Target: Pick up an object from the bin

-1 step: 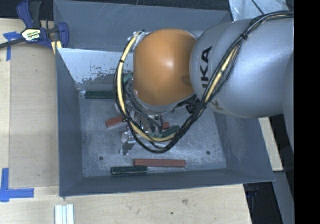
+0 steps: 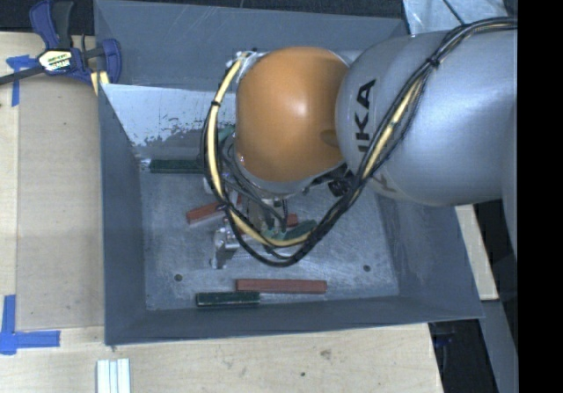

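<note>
From above, the arm hangs low in the bin (image 2: 123, 233), its gripper (image 2: 225, 248) near a short reddish stick (image 2: 204, 214) left of centre, open or closed I can't tell; likely the descent step, needing a square close next.

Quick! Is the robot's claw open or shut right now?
Cannot be told: the gripper is low in the bin, near a small reddish stick.

one camera looks down on the bin (image 2: 119, 233), slightly aslant and close; arm (image 2: 440, 110) reaches in from right.
</note>
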